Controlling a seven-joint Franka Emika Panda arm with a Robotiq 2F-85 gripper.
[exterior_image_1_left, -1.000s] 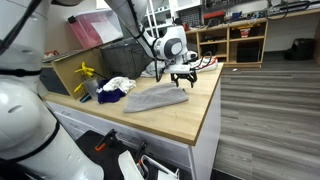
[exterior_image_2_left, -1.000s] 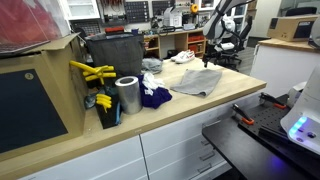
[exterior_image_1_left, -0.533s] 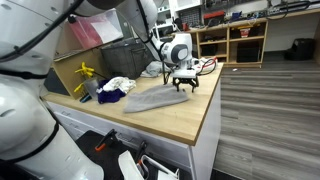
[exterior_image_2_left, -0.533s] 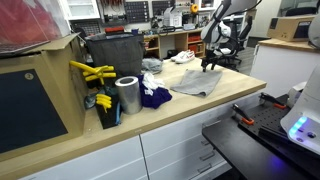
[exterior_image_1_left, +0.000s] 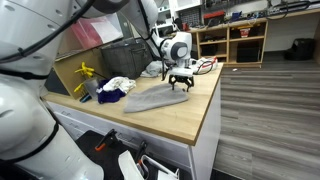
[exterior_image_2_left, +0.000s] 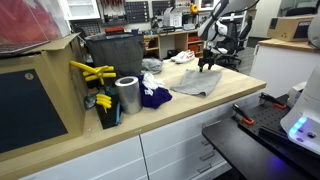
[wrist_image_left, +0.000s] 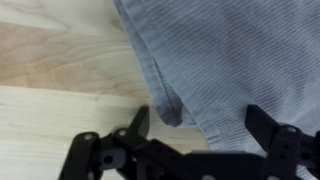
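Descending over the last second, the claw (exterior_image_1_left: 181, 84) now hangs low over the counter (exterior_image_1_left: 190, 125), jaws wide and holding nothing. The grey cloth (exterior_image_1_left: 155, 97) lies directly beneath the claw, with its folded edge between the jaws in the wrist view.

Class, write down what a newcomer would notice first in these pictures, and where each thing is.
The open gripper hangs just over the edge of the grey cloth, a fold between its jaws. The cloth lies on the wooden counter; farther along, a silver can stands beside yellow tools.
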